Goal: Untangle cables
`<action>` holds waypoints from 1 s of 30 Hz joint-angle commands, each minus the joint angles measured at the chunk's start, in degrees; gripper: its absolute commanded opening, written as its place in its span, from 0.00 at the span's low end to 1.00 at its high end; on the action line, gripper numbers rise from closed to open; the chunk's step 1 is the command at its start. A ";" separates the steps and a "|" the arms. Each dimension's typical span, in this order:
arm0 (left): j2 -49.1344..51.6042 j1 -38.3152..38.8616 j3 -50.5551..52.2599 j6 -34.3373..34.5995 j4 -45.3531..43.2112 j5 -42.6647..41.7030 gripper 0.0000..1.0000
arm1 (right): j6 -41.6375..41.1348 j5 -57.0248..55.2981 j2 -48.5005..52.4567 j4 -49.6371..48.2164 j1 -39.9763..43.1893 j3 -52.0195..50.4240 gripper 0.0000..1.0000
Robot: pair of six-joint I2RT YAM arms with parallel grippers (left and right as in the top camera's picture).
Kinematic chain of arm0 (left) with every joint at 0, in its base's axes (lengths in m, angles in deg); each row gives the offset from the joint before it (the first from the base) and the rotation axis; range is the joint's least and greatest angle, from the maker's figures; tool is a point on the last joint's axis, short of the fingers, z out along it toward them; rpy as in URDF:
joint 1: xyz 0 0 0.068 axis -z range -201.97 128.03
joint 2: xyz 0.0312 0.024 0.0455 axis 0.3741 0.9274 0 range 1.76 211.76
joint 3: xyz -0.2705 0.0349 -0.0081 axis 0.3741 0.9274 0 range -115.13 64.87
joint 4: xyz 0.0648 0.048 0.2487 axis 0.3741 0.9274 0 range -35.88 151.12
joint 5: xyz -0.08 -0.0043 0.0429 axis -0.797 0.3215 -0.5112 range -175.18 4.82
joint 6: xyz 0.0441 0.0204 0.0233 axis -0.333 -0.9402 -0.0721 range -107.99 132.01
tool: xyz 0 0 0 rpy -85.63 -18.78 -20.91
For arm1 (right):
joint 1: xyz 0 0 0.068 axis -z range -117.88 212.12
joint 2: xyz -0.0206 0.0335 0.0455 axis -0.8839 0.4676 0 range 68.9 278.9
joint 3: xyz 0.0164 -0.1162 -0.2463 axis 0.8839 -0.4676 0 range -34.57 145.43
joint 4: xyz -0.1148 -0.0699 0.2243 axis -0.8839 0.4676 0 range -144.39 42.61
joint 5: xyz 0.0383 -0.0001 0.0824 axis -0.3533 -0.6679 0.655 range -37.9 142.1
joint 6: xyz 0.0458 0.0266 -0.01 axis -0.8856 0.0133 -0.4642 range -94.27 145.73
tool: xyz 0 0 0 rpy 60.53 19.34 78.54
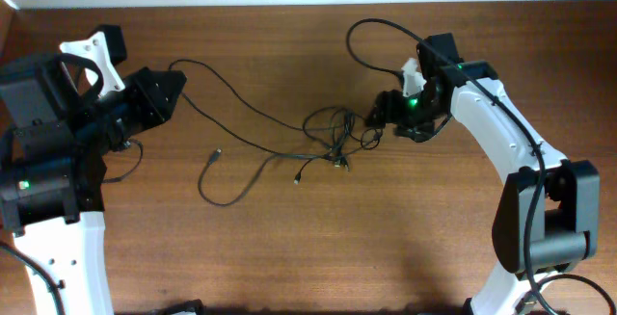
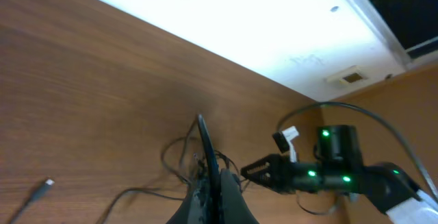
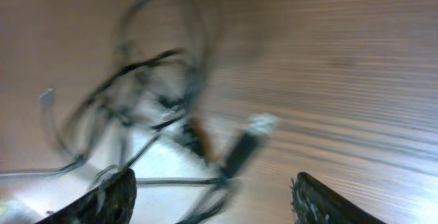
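Several thin black cables [image 1: 333,134], bunched into one knot on the wooden table [image 1: 289,257]. The knot lies just ahead of the right jaws and well apart from the left jaws.

Entry 1: right gripper [image 1: 378,115]. The jaws are spread wide with nothing between them. Its wrist view is blurred. It shows the loops directly in front of the fingertips, with a silvery plug [image 3: 260,124] just ahead of the gap.

Entry 2: left gripper [image 1: 172,86]. The jaws are pressed together. A long strand [image 1: 231,93] runs from right beside the tips out to the knot. Whether it is pinched cannot be told.

Entry 3: loose tails. Two trail from the knot on the side toward the left jaws. One ends in a small plug end [image 1: 216,154] between the two grippers. The other ends in a short tail tip [image 1: 298,176] near the knot.

Step in hand, as judged: the right gripper is set for a fresh grip at the knot, and the knot is not yet loosened.

Next move, as judged: the right jaws should settle over a single loop or the plug rather than the whole bundle. They should then close and draw it away from the left jaws, which would serve as anchor if they do hold the strand.
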 commanded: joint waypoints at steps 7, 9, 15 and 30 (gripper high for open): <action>-0.11 0.24 -1.09 7.08 6.36 21.77 0.00 | 7.72 13.14 0.46 -1.44 -0.52 -0.20 0.77; 0.24 1.03 -1.09 7.08 6.32 20.90 0.00 | 7.69 16.17 0.46 -3.41 -1.25 -0.20 0.80; 0.44 4.04 -1.09 3.82 2.86 12.17 0.00 | 0.00 1.79 0.46 -6.82 -6.88 -0.20 0.81; -3.32 6.43 -1.11 4.04 -17.59 -11.21 0.00 | -11.26 -22.47 5.07 -6.32 -13.42 -0.20 0.80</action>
